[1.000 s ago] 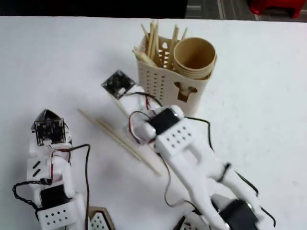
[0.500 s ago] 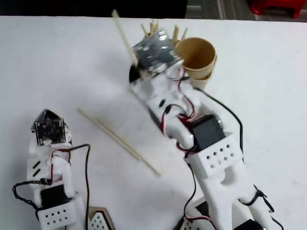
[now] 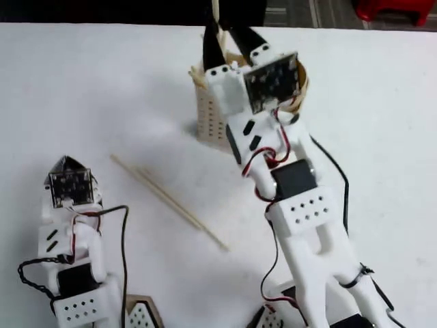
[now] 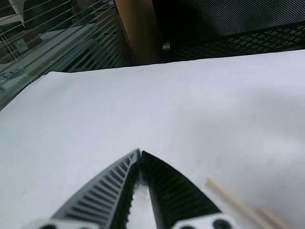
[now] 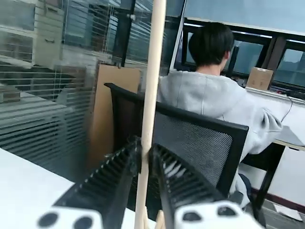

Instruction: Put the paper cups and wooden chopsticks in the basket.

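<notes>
From above, the white table point(image 3: 82, 75) carries the perforated basket point(image 3: 208, 117) at about 12 o'clock, with the ends of several stored chopsticks point(image 3: 197, 74) poking over its rim and the tan edge of a paper cup point(image 3: 303, 82) just visible behind the right arm's wrist board. That arm runs up from 5 o'clock to the basket, and the right gripper point(image 3: 222, 42) sits directly over the basket's opening, its black fingers pinched on a held chopstick point(image 3: 216, 9) that stands nearly upright and runs off the frame at 12 o'clock. Two loose chopsticks point(image 3: 171, 201) lie side by side on the table near the centre, slanting from 10 o'clock down toward 4 o'clock, well apart from the basket. The left arm rests at 8 o'clock, near the upper ends of that pair. In the left wrist view, the left gripper point(image 4: 140, 152) has its fingers pressed together with nothing between them, low over the table, and the loose pair lies just beside it. In the right wrist view, the right gripper's ribbed fingers clamp the pale stick at its lower part, the shaft rising straight above them.
</notes>
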Action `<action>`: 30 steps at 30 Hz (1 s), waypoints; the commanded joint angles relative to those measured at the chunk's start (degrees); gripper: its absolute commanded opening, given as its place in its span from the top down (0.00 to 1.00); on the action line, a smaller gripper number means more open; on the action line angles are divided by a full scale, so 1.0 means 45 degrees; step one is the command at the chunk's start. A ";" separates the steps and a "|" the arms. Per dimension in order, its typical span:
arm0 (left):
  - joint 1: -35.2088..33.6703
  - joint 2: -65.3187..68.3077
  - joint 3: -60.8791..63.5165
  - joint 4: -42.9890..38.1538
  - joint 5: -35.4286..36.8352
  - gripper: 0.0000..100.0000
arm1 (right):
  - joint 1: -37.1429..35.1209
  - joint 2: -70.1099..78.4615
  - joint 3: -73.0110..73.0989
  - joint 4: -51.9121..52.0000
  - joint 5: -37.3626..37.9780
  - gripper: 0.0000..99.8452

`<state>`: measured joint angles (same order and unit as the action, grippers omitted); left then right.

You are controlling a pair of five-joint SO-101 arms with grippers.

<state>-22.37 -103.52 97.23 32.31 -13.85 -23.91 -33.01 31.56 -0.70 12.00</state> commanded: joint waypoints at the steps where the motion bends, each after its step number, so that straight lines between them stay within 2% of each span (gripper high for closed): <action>1: -0.0010 -0.0186 -0.0039 -0.0254 0.0000 0.97 | 0.0420 -0.0264 0.1133 -0.1768 0.0039 0.98; 9: -0.0010 -0.0186 -0.0039 -0.0254 0.0000 0.97 | 0.1143 0.1670 0.1387 -0.2393 0.0020 0.97; 13: -0.0010 -0.0186 -0.0039 -0.0254 0.0000 0.97 | 0.1065 0.2061 0.1348 -0.2295 0.0020 0.87; 16: -0.0010 -0.0186 -0.0039 -0.0254 0.0000 0.97 | 0.0811 0.1514 0.1309 -0.1475 0.0020 0.86; 20: -0.0010 -0.0186 -0.0039 -0.0254 0.0000 0.97 | 0.0205 -0.0107 0.1328 0.0772 0.0020 0.90; 24: -0.0010 -0.0186 -0.0039 -0.0254 0.0000 0.97 | -0.0772 -0.2042 0.1328 0.3956 0.0117 0.94; 27: -0.0010 -0.0186 -0.0039 -0.0254 0.0000 0.97 | -0.1768 -0.2940 0.1368 0.6457 0.0137 0.93; 30: -0.0010 -0.0186 -0.0039 -0.0254 0.0000 0.97 | -0.2549 -0.3057 0.1348 0.8391 0.0137 0.88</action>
<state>-22.37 -103.52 97.23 32.31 -13.85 -32.35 -44.53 39.30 29.36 12.00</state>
